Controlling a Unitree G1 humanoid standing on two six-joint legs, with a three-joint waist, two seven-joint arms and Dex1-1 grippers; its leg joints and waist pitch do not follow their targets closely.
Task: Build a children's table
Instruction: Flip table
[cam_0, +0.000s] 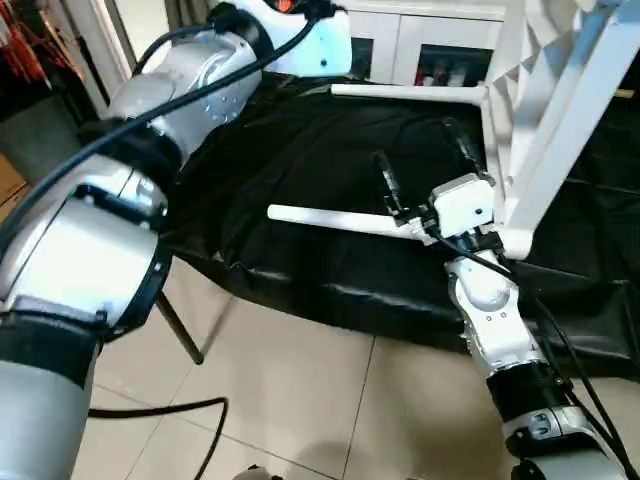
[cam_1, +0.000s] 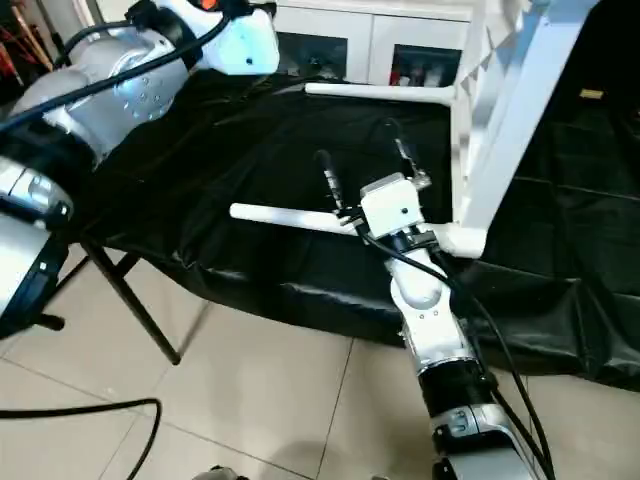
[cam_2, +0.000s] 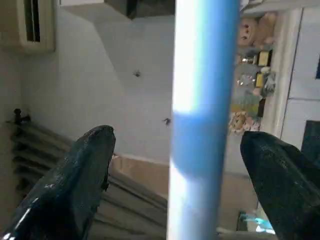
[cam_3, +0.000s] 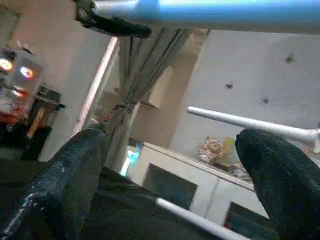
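The children's table (cam_0: 545, 90) was seen tipped up on its side on the black-sheeted counter (cam_0: 300, 180), its white top raised at the counter's right part and several white legs jutting out from it sideways. One leg (cam_0: 335, 221) reached out low over the sheet toward the counter's near edge, and another leg (cam_0: 410, 93) ran higher up toward the white glass-door cabinet (cam_0: 420, 50) behind the counter. The right claw (cam_0: 425, 170) was held wide open just above the low leg, its two black fingers spread, with nothing gripped. The left claw (cam_2: 185, 165) was likewise spread wide, a white leg (cam_2: 202, 120) passing between its fingers (cam_2: 75, 180) without being clamped.
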